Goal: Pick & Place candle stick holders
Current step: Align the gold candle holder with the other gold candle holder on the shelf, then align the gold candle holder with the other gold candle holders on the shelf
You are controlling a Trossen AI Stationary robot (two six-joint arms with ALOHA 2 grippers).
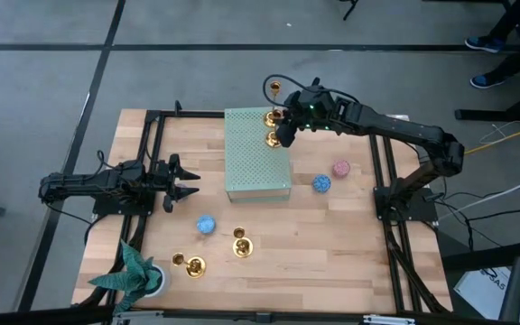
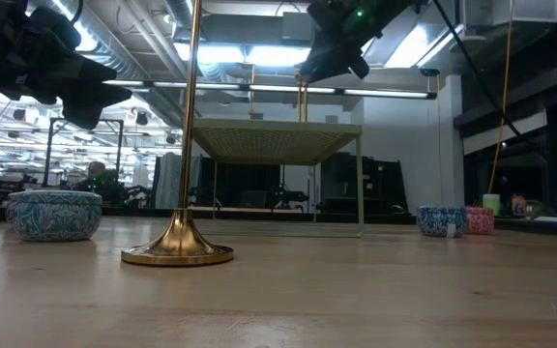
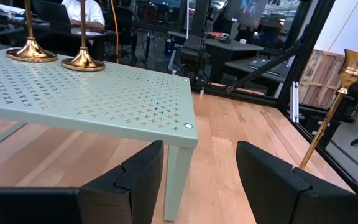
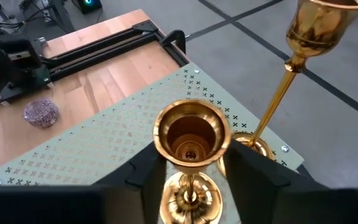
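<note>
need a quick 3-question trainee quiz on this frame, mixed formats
1. True or false: the left tool is shut.
2. How many candle stick holders stand on the green stand? A one, B two, C four.
3. What does the open right tool straddle?
Key: 1 false; 2 B; 3 a candle stick holder on the stand.

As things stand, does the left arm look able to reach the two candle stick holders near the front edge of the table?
Probably yes. The left gripper is open, and bare wood lies between it and the two candle stick holders; only the blue disc and a purple bowl sit nearby.
</note>
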